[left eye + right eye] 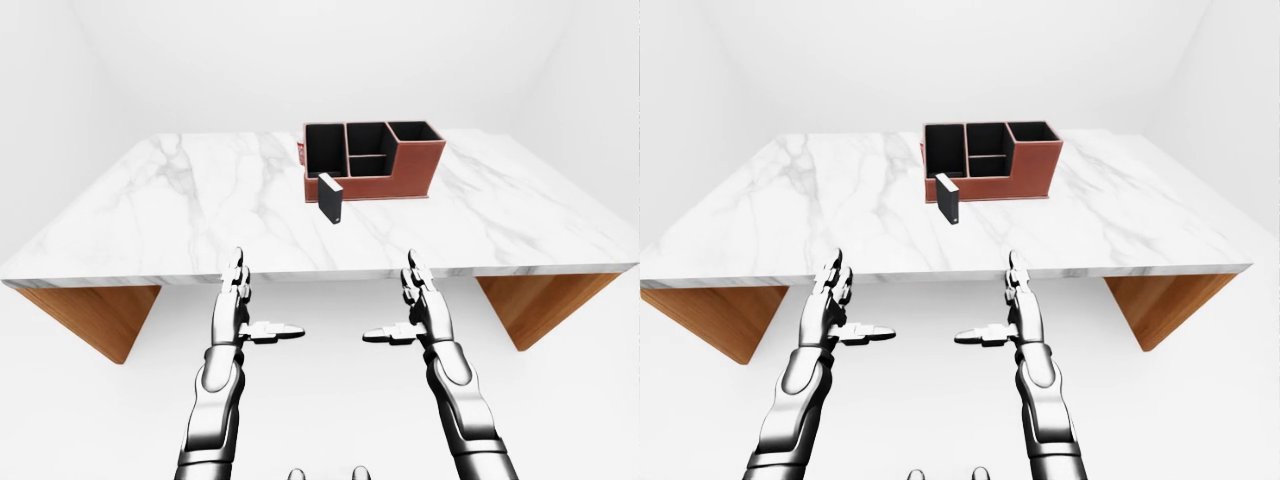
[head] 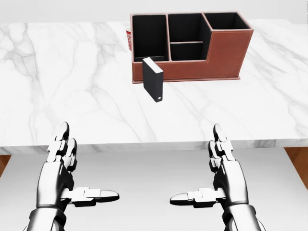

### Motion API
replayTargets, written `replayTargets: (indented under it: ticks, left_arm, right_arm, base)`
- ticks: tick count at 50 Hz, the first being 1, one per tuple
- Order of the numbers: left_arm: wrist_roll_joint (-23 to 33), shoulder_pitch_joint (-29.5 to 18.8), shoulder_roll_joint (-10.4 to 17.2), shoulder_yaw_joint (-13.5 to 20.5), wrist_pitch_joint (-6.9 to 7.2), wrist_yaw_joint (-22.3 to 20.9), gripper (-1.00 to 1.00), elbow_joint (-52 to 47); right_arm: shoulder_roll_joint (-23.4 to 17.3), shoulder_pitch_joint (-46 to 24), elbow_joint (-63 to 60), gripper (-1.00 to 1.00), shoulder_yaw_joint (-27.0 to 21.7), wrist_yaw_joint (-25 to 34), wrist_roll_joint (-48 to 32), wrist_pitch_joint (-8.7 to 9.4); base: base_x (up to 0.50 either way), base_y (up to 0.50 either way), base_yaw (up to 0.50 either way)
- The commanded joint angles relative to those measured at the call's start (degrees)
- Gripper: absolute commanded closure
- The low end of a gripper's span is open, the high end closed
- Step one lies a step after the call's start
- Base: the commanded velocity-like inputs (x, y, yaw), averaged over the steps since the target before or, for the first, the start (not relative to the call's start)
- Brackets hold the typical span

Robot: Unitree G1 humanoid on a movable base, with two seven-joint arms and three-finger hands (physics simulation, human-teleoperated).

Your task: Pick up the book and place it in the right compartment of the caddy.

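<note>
The robot is standing at the near edge of a white marble bench [image 2: 72, 86], holding both arms out low, below the bench's lip. Its left hand [image 2: 60, 168] is hanging released, fingers stretched straight up the head view and thumb sticking out sideways toward the other hand. Its right hand [image 2: 224, 168] is mirroring that pose, fingers spread loose and thumb pointing inward, grasping nothing. Neither hand is touching the bench or anything on it.

The book [image 2: 152, 79], a dark, slim volume with a white page edge, is standing upright on the marble, well apart from both hands. It is sitting just beside the lower wall of the caddy [image 2: 226, 53], toward the caddy's left end in the head view; whether it is touching that wall I cannot tell.

The caddy is a reddish-brown box with black-lined compartments, resting toward the top of the head view. A tall compartment is showing on its left, two smaller ones stacked in the middle, and one more on its right with a higher wall. A small red and white object [image 2: 128, 39] is peeking out behind the caddy's left side. Wooden supports [image 1: 90, 315] are showing under the bench in the eye views.
</note>
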Motion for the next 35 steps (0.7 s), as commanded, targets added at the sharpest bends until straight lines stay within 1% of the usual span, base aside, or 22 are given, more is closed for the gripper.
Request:
replayTargets:
  ticks: [1, 2, 3, 6, 11, 12, 13, 14, 15, 16, 18, 19, 20, 21, 22, 23, 25, 30, 31, 32, 33, 35]
  left_arm:
    - [0.0, 0.2, 0.0, -0.1, -0.27, 0.0, -1.0, 0.1]
    - [0.0, 0.2, 0.0, -0.1, -0.12, 0.0, -1.0, -0.1]
    - [0.0, 0.2, 0.0, -0.1, 0.44, 0.1, -1.0, -0.6]
    - [0.0, 0.0, 0.0, -0.1, -0.26, -0.1, -1.0, 0.3]
    - [0.0, 0.4, -0.1, -0.2, 0.71, 0.1, -1.0, -1.0]
    - [0.0, 0.3, -0.1, -0.2, 0.48, 0.0, -1.0, -0.7]
    - [0.0, 0.1, -0.1, -0.1, -0.2, 0.0, -1.0, 0.2]
    - [0.0, 0.1, 0.0, -0.1, -0.14, -0.1, -1.0, 0.1]
    - [0.0, 0.2, -0.1, -0.2, 0.26, 0.0, -1.0, -0.5]
    - [0.0, 0.3, -0.1, -0.1, 0.15, -0.1, -1.0, -0.4]
    - [0.0, 0.3, -0.1, -0.1, 0.14, -0.1, -1.0, -0.4]
    - [0.0, 0.2, -0.1, -0.1, -0.11, -0.1, -1.0, -0.1]
    - [-0.1, 0.2, 0.0, -0.1, -0.09, -0.1, -1.0, -0.1]
    - [-0.1, 0.2, 0.0, -0.1, -0.25, -0.1, -1.0, 0.1]
    - [-0.1, 0.2, 0.0, -0.1, -0.2, -0.1, -1.0, 0.1]
    - [-0.1, 0.2, -0.1, -0.1, 0.18, -0.1, -1.0, -0.2]
    - [-0.1, 0.2, -0.1, -0.1, 0.26, -0.1, -1.0, -0.4]
    - [0.1, 0.1, 0.0, -0.1, -0.18, -0.1, -1.0, 0.2]
    - [0.1, 0.1, -0.1, -0.2, 0.21, 0.0, -1.0, -0.3]
    - [0.1, 0.1, 0.0, -0.2, 0.25, 0.0, -1.0, -0.3]
    - [0.1, 0.1, 0.0, -0.1, 0.12, 0.0, -1.0, -0.2]
    - [0.2, 0.3, -0.1, -0.3, 0.52, 0.0, -1.0, -0.7]
  right_arm:
    - [0.0, 0.3, -0.2, -1.0, 0.2, 0.1, -0.3, -0.04]
    - [0.0, 0.3, -0.2, -1.0, 0.2, 0.2, -0.3, 0.01]
    - [0.0, 0.3, 0.0, -1.0, 0.2, 0.2, -0.3, -0.16]
    - [0.0, 0.2, 0.1, -1.0, 0.3, 0.3, -0.4, -0.15]
    - [0.1, 0.6, 0.1, -1.0, 0.8, 0.8, -0.9, -1.31]
    - [0.1, 0.7, 0.3, -1.0, 0.8, 0.5, -1.5, -1.51]
    - [0.0, 0.6, 0.6, -1.0, 0.9, 0.4, -1.9, -1.61]
    - [0.1, 0.7, 0.6, -1.0, 0.9, 0.7, -1.6, -1.58]
    - [0.2, 0.8, 0.1, -1.0, 0.9, 0.7, -1.5, -1.19]
    - [0.2, 0.9, -0.6, -1.0, 0.8, 0.8, -1.2, -0.6]
    - [0.2, 0.9, -0.7, -1.0, 0.8, 0.8, -1.2, -0.55]
    - [0.2, 0.7, -0.9, -1.0, 0.7, 0.8, -1.0, 0.18]
    - [0.2, 0.7, -0.9, -1.0, 0.7, 0.8, -0.9, 0.33]
    - [0.2, 0.6, -0.4, -1.0, 0.8, 0.8, -1.0, -0.19]
    - [0.2, 0.8, -0.7, -1.0, 0.9, 0.8, -1.2, -0.08]
    - [0.2, 0.7, -0.1, -1.0, 1.0, 0.7, -1.5, -0.61]
    - [0.2, 0.6, 0.2, -1.0, 0.9, 0.8, -1.5, -0.76]
    - [0.3, 0.8, 0.0, -1.0, 1.1, 0.8, -1.7, -0.65]
    - [0.3, 0.7, 0.3, -1.0, 1.1, 0.8, -1.7, -0.84]
    - [0.3, 0.5, 0.8, -1.0, 1.1, 0.9, -1.7, -1.29]
    - [0.3, 0.6, 0.8, -1.0, 1.1, 0.9, -1.7, -1.32]
    - [0.3, 0.8, 0.7, -1.0, 1.2, 1.0, -1.7, -1.23]
  base:
    - [0.0, -0.28, 0.0]
    - [0.0, -0.28, 0.0]
    - [0.0, -0.29, 0.0]
    - [0.0, -0.28, 0.0]
    - [0.0, -0.07, 0.0]
    - [0.0, 0.0, 0.0]
    - [0.0, 0.0, 0.0]
    - [0.0, 0.0, 0.0]
    - [0.0, 0.0, 0.0]
    - [0.0, 0.0, 0.0]
    - [0.0, 0.0, 0.0]
    - [0.0, 0.0, 0.0]
    - [0.0, 0.0, 0.0]
    - [0.0, 0.0, 0.0]
    - [0.0, 0.0, 0.0]
    - [0.0, 0.0, 0.0]
    - [0.18, -0.19, 0.0]
    - [0.21, -0.22, 0.0]
    - [0.21, -0.22, 0.0]
    - [0.22, -0.22, 0.0]
    - [0.21, -0.22, 0.0]
    - [0.21, -0.22, 0.0]
